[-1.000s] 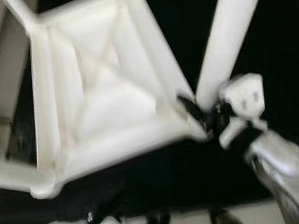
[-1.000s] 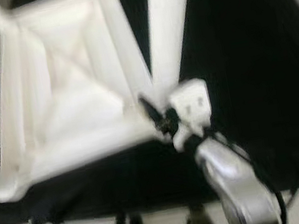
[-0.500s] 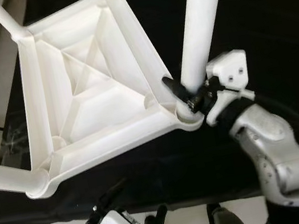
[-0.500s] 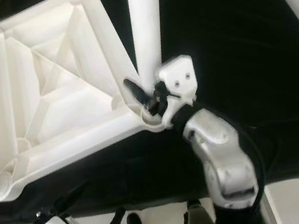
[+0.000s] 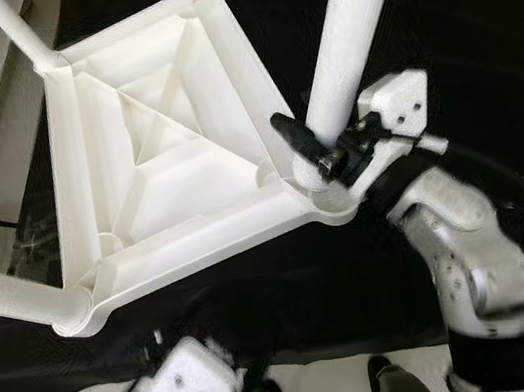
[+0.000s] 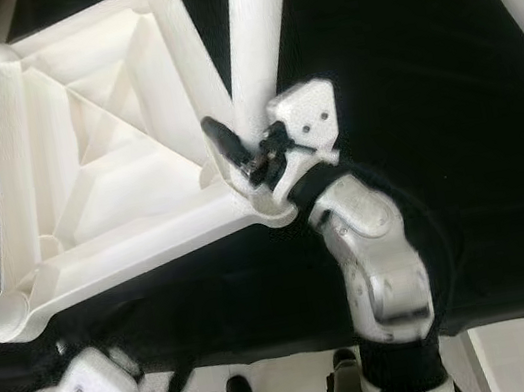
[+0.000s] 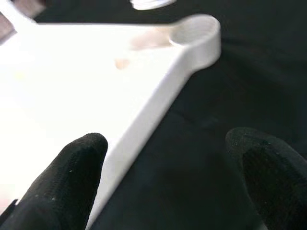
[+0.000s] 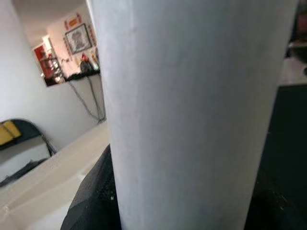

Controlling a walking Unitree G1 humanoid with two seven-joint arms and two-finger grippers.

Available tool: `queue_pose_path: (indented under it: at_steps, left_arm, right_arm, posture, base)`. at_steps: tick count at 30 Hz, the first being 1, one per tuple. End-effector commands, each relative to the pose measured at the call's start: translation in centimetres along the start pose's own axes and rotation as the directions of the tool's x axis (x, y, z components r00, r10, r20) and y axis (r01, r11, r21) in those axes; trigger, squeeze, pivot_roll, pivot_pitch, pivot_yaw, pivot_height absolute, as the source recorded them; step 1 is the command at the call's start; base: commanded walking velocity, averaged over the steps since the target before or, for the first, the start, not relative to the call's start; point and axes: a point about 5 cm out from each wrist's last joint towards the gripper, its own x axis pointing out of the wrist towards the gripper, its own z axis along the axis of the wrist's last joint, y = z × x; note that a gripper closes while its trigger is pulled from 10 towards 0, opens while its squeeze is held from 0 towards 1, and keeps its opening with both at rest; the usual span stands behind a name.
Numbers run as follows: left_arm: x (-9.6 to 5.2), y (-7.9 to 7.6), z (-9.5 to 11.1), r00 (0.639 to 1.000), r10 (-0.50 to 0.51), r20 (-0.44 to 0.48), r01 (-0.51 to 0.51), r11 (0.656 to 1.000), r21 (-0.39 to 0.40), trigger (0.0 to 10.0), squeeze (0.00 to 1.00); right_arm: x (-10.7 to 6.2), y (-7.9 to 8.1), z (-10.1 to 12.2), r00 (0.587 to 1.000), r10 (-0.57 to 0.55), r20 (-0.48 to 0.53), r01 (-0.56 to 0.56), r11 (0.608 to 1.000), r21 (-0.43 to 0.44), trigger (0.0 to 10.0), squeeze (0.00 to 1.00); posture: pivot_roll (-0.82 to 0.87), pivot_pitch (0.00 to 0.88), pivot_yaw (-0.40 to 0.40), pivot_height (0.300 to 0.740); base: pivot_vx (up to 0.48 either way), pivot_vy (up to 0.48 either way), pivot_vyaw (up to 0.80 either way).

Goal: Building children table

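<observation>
The white plastic table top (image 5: pixel 167 172) lies upside down on the bench (image 5: pixel 478 36), which is draped in black cloth, ribs facing up. Take that top as your landmark. At its near right corner socket, your right tool (image 5: pixel 320 150) is clamped round the base of a white leg (image 5: pixel 344 29), with the leg's lower end out of the socket and held above it; the leg leans away from upright. Other legs stand at the remaining corners.

Your left tool (image 7: pixel 163 182) hangs off the near edge of the top, fingers (image 7: pixel 72 177) spread apart and holding nothing.

Judging by the hollow ribbed moulding, the parts are light and stiff, but the smooth round leg may twist or slip in the grip. Hold low, near the socket, and steady the rim of the top with the free tool if it slides on the cloth.
</observation>
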Motion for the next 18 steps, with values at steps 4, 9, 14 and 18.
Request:
queue_pose_path:
  at_steps: [4, 9, 14, 18]
  left_arm:
    - [1.4, 1.5, 0.6, 0.999, 0.008, 0.031, -0.006, 0.998, -0.066, 10.0, 0.0]
    - [3.9, 3.5, 3.1, 0.983, -0.033, 0.179, 0.055, 0.991, -0.12, 10.0, 0.0]
    - [6.5, 6.0, 7.0, 0.921, -0.046, 0.387, 0.133, 0.97, -0.203, 10.0, 0.0]
    - [7.8, 7.2, 8.8, 0.881, -0.059, 0.469, 0.166, 0.968, -0.189, 10.0, 0.0]
  right_arm:
    - [0.7, -1.1, 0.4, 0.999, -0.015, 0.04, 0.014, 1.0, 0.02, 10.0, 0.0]
    - [1.3, -3.0, -0.2, 0.996, -0.087, -0.002, 0.086, 0.992, -0.097, 10.0, 0.0]
    - [1.2, -3.5, -2.2, 0.988, -0.058, -0.14, 0.0, 0.926, -0.377, 10.0, 0.0]
    - [1.2, -2.5, -2.8, 0.984, 0.018, -0.179, -0.094, 0.9, -0.425, 10.0, 0.0]
  posture:
    - [0.0, 0.228, 0.133, 0.74]
    - [-0.01, 0.195, 0.124, 0.74]
    - [-0.02, 0.17, 0.126, 0.74]
    - [-0.02, 0.161, 0.127, 0.74]
  base:
    - [0.0, 0.0, 0.0]
    - [0.0, 0.0, 0.0]
    - [0.0, 0.0, 0.0]
    - [0.0, 0.0, 0.0]
